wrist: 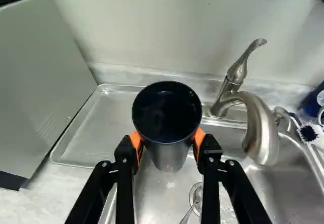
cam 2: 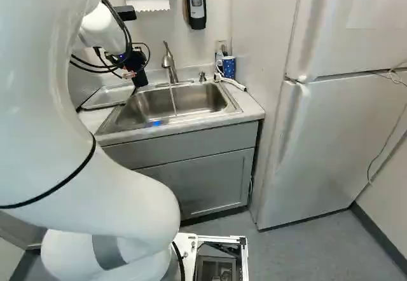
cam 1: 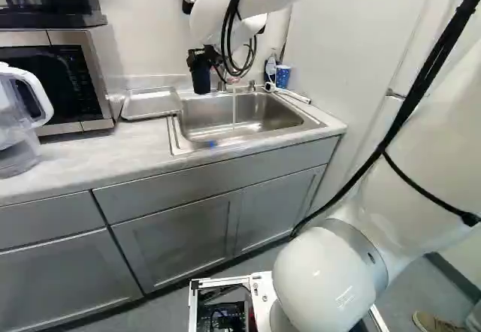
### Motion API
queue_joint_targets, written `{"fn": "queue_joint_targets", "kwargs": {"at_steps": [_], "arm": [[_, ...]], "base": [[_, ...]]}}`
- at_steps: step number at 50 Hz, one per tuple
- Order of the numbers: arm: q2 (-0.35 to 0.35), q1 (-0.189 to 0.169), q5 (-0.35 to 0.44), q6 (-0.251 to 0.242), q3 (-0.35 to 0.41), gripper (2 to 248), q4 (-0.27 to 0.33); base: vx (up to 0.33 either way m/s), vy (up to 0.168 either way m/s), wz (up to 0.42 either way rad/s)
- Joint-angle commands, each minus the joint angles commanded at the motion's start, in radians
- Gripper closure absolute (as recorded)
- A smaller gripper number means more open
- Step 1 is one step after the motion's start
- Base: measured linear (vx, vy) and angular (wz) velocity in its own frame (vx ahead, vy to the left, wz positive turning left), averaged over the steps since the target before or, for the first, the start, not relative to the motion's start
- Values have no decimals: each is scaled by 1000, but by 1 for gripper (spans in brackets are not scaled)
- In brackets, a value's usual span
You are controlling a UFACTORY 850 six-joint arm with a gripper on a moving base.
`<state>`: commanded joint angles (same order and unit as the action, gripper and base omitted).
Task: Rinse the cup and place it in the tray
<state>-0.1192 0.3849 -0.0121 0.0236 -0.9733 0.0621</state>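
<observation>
The gripper (cam 1: 201,52) is over the sink's tray-side end in the left base view, with the dark blue cup (cam 1: 201,76) hanging from it. In the wrist view the orange pads of my gripper (wrist: 167,139) press on the cup (wrist: 167,107) from two sides; its mouth faces the camera. A metal tray (wrist: 88,133) lies on the counter beside the sink, apart from the cup. The steel faucet (wrist: 259,125) stands on the cup's other side. In the right base view a thin stream of water (cam 2: 173,102) falls from it into the sink (cam 2: 200,98).
A microwave (cam 1: 94,80) stands beside the tray, and a clear pitcher (cam 1: 19,122) sits nearer on the counter. A blue patterned cup (cam 2: 229,67), a bottle and a brush are at the sink's far corner. A refrigerator (cam 2: 324,135) stands to the right in the right base view.
</observation>
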Motion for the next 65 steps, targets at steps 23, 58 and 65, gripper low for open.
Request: {"fn": "queue_joint_targets", "kwargs": {"at_steps": [23, 58, 65], "arm": [[-16, 0, 0, 0, -13, 130, 0], [-16, 0, 0, 242, -13, 130, 0], [-16, 0, 0, 316, -13, 130, 0]], "base": [[0, 0, 0], [0, 0, 0], [0, 0, 0]]}}
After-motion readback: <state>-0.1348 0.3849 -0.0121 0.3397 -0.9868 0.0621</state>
